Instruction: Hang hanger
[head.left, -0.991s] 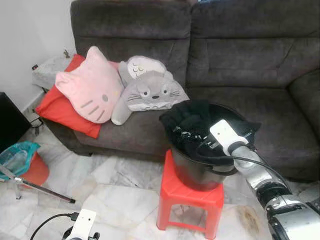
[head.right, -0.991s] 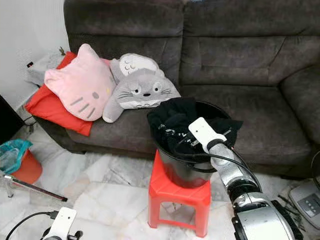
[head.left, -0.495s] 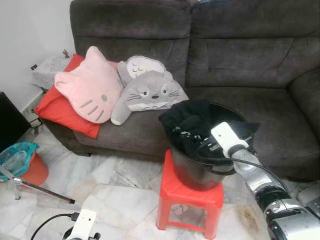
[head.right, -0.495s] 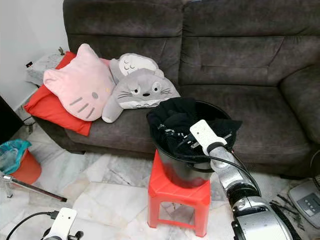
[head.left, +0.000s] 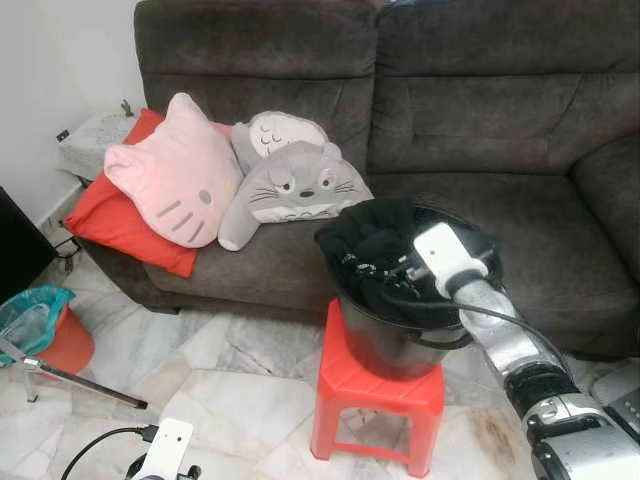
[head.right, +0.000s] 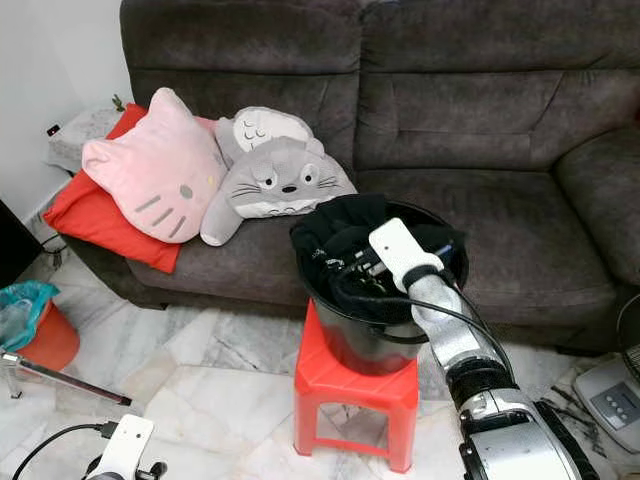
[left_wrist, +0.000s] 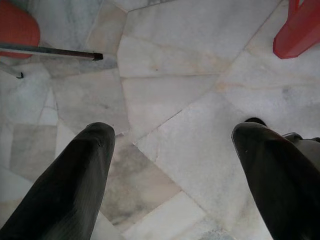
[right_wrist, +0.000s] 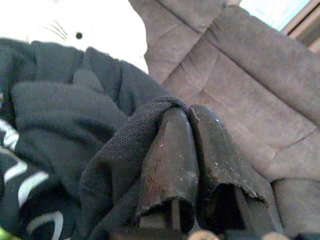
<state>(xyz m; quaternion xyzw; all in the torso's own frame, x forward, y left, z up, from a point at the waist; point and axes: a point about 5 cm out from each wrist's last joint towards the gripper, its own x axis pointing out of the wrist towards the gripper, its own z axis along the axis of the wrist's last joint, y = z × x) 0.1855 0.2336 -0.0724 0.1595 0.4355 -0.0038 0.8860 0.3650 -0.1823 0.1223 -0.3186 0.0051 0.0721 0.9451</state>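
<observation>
A black garment (head.left: 372, 236) with white print is heaped in a black bucket (head.left: 392, 342) standing on a red stool (head.left: 372, 402) in front of the sofa. My right gripper (right_wrist: 184, 114) reaches into the bucket from the right, with its white wrist (head.left: 446, 255) above the rim. Its two fingers are pressed together, and a fold of the black garment (right_wrist: 115, 150) is pinched between them and wraps over their tips. My left gripper (left_wrist: 172, 132) hangs low over the marble floor, fingers (left_wrist: 75, 175) wide apart with nothing between them.
A dark grey sofa (head.left: 520, 120) holds a pink cat cushion (head.left: 175, 185), a grey plush (head.left: 300, 185) and a red cushion (head.left: 105, 225). An orange bin (head.left: 55, 335) and a tripod leg (head.left: 80, 385) stand on the floor at the left.
My right wrist has risen a little and shifted back over the bucket, with the fingers still in the black garment. The view has shifted slightly. The left arm is unchanged.
</observation>
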